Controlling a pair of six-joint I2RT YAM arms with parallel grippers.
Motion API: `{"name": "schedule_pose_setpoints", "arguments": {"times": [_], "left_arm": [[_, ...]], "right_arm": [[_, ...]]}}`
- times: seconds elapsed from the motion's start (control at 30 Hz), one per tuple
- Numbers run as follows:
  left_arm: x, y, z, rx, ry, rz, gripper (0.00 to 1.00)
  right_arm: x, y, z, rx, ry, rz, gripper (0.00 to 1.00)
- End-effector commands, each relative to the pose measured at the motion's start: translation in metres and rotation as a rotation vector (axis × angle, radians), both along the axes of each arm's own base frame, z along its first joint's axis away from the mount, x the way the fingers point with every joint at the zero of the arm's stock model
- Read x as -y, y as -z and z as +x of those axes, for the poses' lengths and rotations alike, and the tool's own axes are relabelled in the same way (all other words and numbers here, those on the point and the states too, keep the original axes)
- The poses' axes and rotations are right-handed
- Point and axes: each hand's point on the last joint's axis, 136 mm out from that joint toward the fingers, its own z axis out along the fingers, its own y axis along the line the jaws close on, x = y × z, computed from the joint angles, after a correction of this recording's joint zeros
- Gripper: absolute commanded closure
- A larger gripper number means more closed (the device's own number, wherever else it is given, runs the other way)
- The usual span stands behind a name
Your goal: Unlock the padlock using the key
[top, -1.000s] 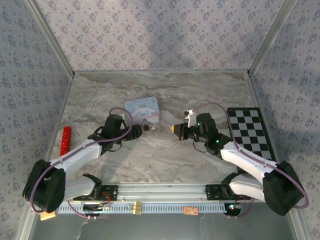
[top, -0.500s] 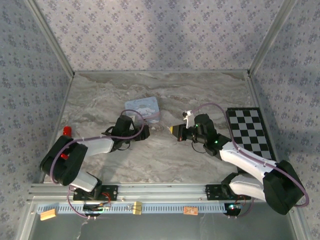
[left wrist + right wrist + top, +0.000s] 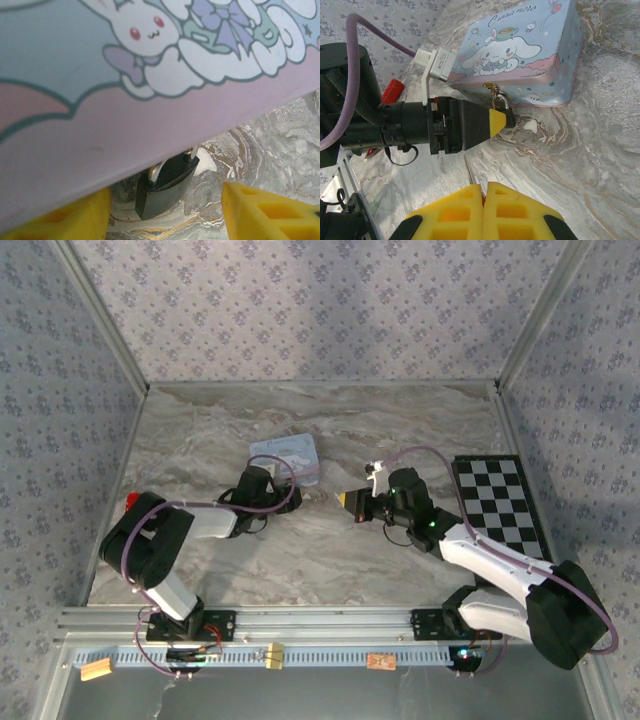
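The padlock (image 3: 166,186) hangs off the hasp (image 3: 492,87) on the front wall of the cartoon tin (image 3: 90,125), body dropping twd the marble table (image 3: 280,145). Its long axis is tilted, w/ the shackle (image 3: 154,173) end up under the tin's edge and the base down-left.

The left gripper (image 3: 165,202) is the nearer one. Its jaws are spread wide, one yellow finger (image 3: 270,212) on each side of the padlock w/o touching it, so nothing is gripped yet. The right gripper (image 3: 483,192) sits back from the tin, jaws pressed together on the key (image 3: 469,172). Only a thin blade pokes out fwd, aimed roughly at the padlock. In the right wrist view the left fingertip covers the padlock body.

Likely next: the left closes across the body to steady it, then the key goes into the base. The keyhole isn't visible, so I can't tell which way it faces.

Materials:
- **Padlock:** body dark, glossy, rounded-rect; shackle thin bright metal.
- **Tin:** smooth printed pastel, prob. slick.
- **Fingers:** ribbed yellow plastic.
- **Table:** veined, matte.
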Motion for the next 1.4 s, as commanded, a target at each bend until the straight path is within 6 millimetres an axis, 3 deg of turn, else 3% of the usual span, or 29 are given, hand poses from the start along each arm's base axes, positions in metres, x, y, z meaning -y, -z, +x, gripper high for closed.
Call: {"name": "schedule_pose_setpoints", "arguments": {"times": [0.0, 0.83, 1.37], "left_arm": [[0.006, -0.002, 0.014, 0.039, -0.009, -0.008, 0.42], [0.024, -0.003, 0.033, 0.031, -0.006, -0.040, 0.55], [0.022, -0.004, 0.037, 0.044, -0.033, -0.043, 0.68]], "right_arm": [[-0.004, -0.021, 0.004, 0.047, 0.000, 0.030, 1.00], [-0.007, -0.017, 0.002, 0.033, -0.014, 0.040, 1.00], [-0.007, -0.014, 0.001, 0.027, -0.014, 0.040, 1.00]]}}
